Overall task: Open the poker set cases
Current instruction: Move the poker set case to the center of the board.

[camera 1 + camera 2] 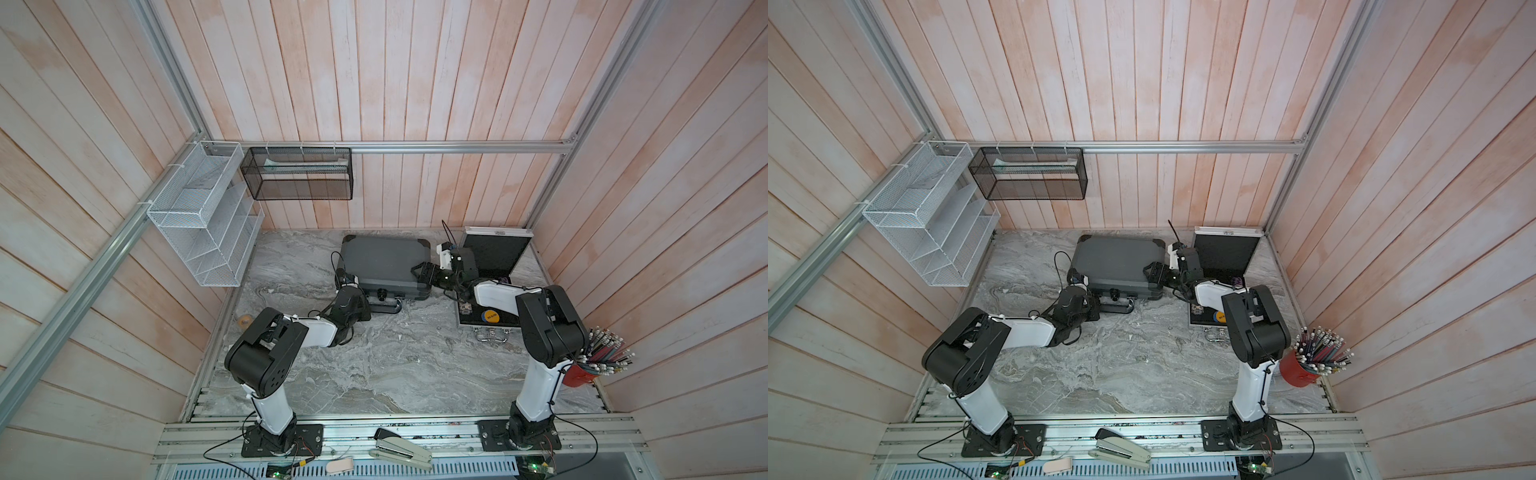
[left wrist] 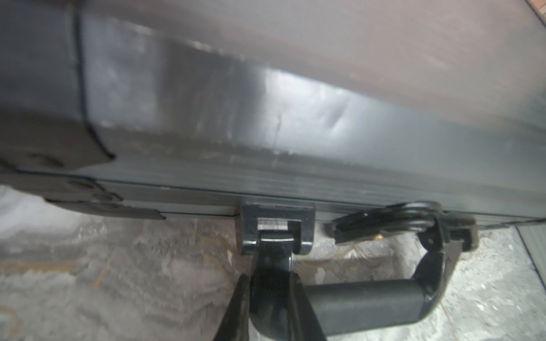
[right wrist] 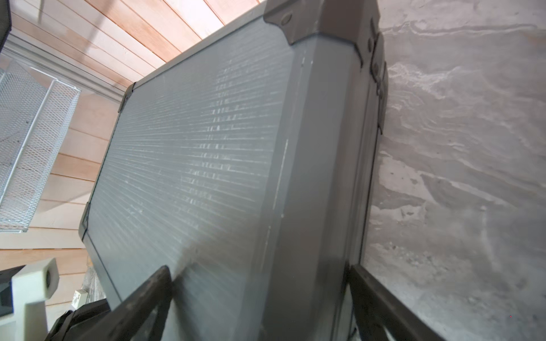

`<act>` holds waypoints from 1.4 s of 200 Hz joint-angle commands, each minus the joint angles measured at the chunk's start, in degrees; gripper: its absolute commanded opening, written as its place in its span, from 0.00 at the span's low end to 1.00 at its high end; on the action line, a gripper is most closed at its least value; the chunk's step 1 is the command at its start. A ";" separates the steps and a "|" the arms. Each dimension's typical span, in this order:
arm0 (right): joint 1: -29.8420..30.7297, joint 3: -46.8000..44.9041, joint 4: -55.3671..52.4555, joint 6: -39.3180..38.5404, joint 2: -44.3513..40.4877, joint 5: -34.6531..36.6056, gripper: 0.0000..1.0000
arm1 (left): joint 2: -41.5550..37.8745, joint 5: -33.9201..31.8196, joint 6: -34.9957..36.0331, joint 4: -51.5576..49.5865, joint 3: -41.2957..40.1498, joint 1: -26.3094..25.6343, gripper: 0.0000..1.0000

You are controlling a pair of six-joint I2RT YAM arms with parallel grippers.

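The larger dark grey poker case (image 1: 386, 259) (image 1: 1117, 257) lies flat at the back middle, its lid down. My left gripper (image 1: 368, 300) (image 2: 271, 295) is shut on the left arm of its black handle (image 2: 369, 304) at the front wall (image 2: 295, 118). My right gripper (image 1: 419, 272) (image 3: 260, 270) stands open astride the case's right edge. One of its fingers lies over the ribbed lid (image 3: 192, 147) and the other sits low beside the side wall. The small silver poker case (image 1: 496, 249) (image 1: 1223, 253) at the back right stands open, lid upright, black foam showing.
A white mesh basket (image 1: 203, 216) and a black mesh basket (image 1: 297, 174) hang on the rails at the back left. A red cup of pencils (image 1: 582, 370) stands behind the right arm. A stapler (image 1: 399, 449) lies on the front rail.
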 commanded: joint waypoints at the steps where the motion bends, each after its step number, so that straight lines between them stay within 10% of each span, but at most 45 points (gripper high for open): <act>1: 1.86 -1.07 -2.35 -2.23 -1.05 -1.42 0.93 | -1.43 2.13 -9.88 -3.07 -3.79 -1.51 0.00; 130: 4.69 -8.75 0.99 -1.35 -6.18 0.76 0.95 | -11.19 -3.45 -20.31 -0.89 -17.50 -6.10 0.07; 232: 0.27 -25.11 9.50 -1.36 -21.98 4.73 0.99 | -21.18 -12.86 -19.96 -7.74 -16.78 -7.62 0.89; 280: 4.25 -36.72 18.65 1.30 -30.16 4.73 0.98 | -28.21 -14.86 -16.31 -5.74 -17.97 -8.17 1.00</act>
